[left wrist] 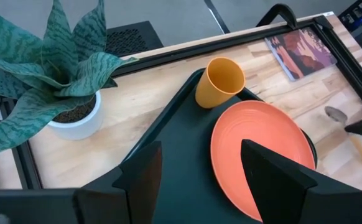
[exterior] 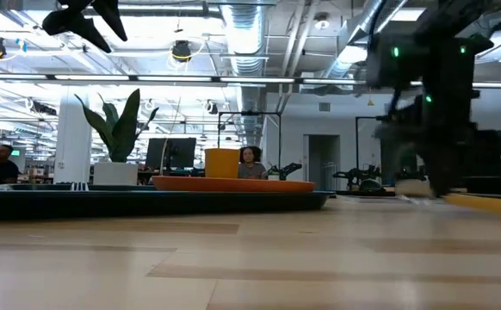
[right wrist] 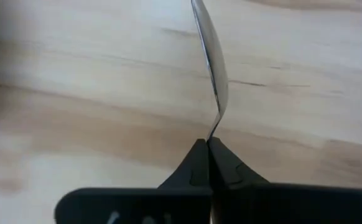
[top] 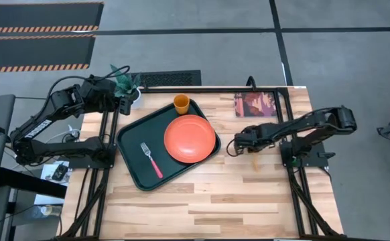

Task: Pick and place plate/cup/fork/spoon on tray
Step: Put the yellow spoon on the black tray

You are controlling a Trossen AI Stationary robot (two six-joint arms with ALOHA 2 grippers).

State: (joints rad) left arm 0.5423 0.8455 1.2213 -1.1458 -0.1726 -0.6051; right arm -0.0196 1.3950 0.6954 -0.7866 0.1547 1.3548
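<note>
From above, the tray (top: 133,137) already carries the plate (top: 189,138), the fork (top: 151,159) and the cup (top: 181,103), and the right gripper (top: 235,145) sits low over the bare wood just beside the tray's right edge while the left arm waits back by the plant (top: 124,83). At table height the plate (exterior: 233,182) and cup (exterior: 221,162) show on the tray (exterior: 147,201), but the right arm is only a dark mass and its grip is hidden. The left gripper (left wrist: 199,180) hangs half open over the tray, empty (the spoon's bowl (left wrist: 336,114) shows far off). The right wrist camera shows the fingers pinched tight on the spoon (right wrist: 211,56) at its thin neck; so narrow a hold could let it swivel or slip during the carry. The orange handle is cut off there.
</note>
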